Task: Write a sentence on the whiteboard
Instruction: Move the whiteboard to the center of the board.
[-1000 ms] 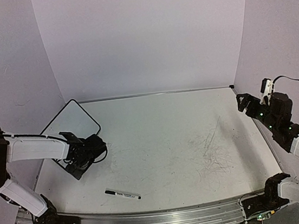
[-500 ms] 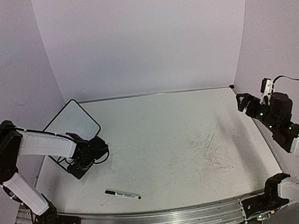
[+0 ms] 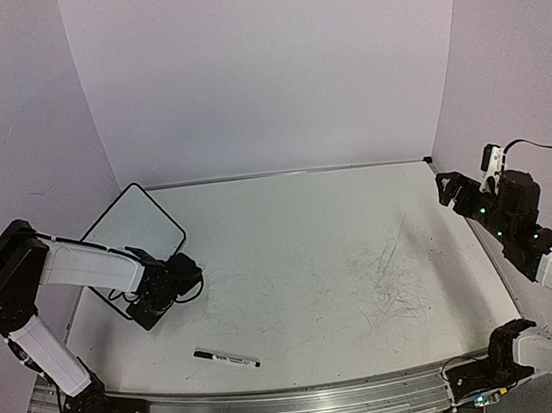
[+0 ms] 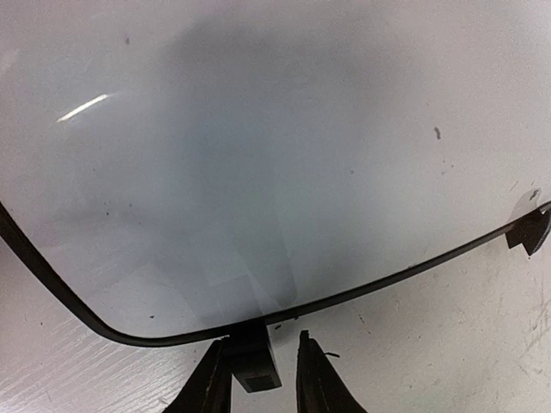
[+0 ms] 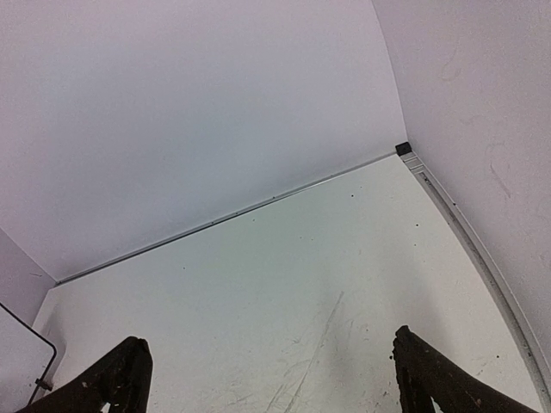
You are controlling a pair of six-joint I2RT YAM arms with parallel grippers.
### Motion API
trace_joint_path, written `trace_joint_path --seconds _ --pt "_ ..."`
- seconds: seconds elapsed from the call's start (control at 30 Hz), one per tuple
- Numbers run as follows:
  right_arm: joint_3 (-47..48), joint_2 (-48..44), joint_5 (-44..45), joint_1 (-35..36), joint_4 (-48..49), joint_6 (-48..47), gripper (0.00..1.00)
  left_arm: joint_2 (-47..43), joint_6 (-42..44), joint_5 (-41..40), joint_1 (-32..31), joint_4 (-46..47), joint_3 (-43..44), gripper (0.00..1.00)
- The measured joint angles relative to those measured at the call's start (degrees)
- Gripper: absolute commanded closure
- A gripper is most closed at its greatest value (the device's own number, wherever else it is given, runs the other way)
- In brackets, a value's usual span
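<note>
The whiteboard (image 3: pixel 129 224) lies flat at the table's left, thin black frame round a white face (image 4: pixel 258 172). No sentence shows on the part of it in view. My left gripper (image 3: pixel 147 301) is at its near edge, and its jaws (image 4: pixel 261 342) straddle one small black foot (image 4: pixel 256 366). The left finger touches the foot. A narrow gap remains at the right finger (image 4: pixel 314 379). A second foot (image 4: pixel 528 232) sticks out further along the frame. My right gripper (image 3: pixel 447 188) hovers wide open (image 5: pixel 268 339) at the far right, holding nothing.
A black-and-white marker (image 3: pixel 226 358) lies on the table near the front edge, right of the left arm. Grey scribble marks (image 3: pixel 396 282) cover the tabletop's right half. Walls enclose the table on three sides. A corner of the whiteboard (image 5: pixel 17 353) shows in the right wrist view.
The left jaws have narrowed round the whiteboard's foot, and the left arm's elbow has shifted slightly. The right arm and the marker have not moved.
</note>
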Motion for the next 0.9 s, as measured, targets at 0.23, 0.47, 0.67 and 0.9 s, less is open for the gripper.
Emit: trace_joint_path --seconds 0.23,0.47,0.67,0.9 --pt "-0.01 0.00 -0.02 0.00 0.01 0.00 0.02 0.00 1.58 -0.04 0.00 0.78 -0.83 0.85" --pt "-0.40 0.07 -0.07 0.00 0.33 0.00 0.02 0.12 2.32 -0.07 0.56 1.81 -1.57 0.92" --pt "-0.40 0.42 -0.22 0.00 0.89 0.01 0.02 0.80 3.05 -1.05 -0.40 1.96 -1.57 0.98" --pt "-0.40 0.81 -0.26 0.00 1.23 0.00 0.02 1.60 4.91 -2.79 -3.12 2.37 -0.90 1.00"
